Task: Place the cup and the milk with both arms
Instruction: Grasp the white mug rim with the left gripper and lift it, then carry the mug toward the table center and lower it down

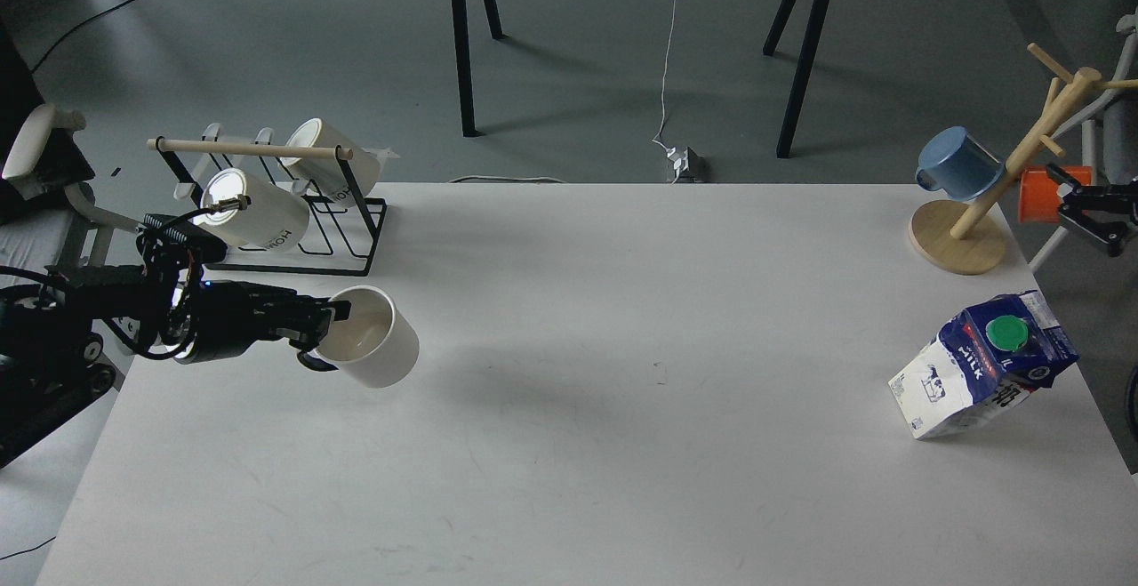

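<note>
Near right, milk (pixel 978 371) upright on table (pixel 569 444), right gripper (pixel 1089 217) beyond, finger gap impossible to tell; far left, left gripper (pixel 324 324) clamping tilted cup (pixel 369 337) by its rim: level cup, lower gently, then release.

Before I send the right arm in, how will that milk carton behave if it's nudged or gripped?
The milk carton stands upright near the table edge on the right, but a nudge may topple it. Its cardboard walls probably dent under a hard squeeze. The printed surface looks smooth, possibly slippery.
</note>
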`<state>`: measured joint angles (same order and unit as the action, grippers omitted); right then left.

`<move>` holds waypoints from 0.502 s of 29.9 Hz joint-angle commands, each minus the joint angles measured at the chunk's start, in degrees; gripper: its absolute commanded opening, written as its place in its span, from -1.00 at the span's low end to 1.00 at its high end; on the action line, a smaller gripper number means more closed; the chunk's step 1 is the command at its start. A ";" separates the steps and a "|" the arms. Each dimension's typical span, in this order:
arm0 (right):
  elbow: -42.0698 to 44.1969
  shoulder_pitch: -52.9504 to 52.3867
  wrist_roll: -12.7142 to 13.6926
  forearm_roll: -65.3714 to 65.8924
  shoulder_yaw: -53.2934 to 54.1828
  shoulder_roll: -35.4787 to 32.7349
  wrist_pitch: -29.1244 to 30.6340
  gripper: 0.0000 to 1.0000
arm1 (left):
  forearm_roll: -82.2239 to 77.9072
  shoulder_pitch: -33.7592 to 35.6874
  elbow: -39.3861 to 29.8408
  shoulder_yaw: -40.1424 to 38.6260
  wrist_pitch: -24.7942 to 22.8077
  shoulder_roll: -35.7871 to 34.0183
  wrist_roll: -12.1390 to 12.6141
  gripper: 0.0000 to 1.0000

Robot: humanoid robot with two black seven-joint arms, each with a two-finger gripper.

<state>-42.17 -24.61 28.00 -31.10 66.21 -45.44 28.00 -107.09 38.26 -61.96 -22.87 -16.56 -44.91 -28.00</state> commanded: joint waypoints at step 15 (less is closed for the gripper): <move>3.58 0.00 0.00 -0.80 4.72 -1.23 0.00 0.92 | 3.03 13.34 9.75 10.30 -5.85 29.70 0.00 -1.00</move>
<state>-38.61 -24.61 28.00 -31.90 71.00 -46.59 28.00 -103.29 51.63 -54.62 -15.09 -22.74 -19.52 -28.00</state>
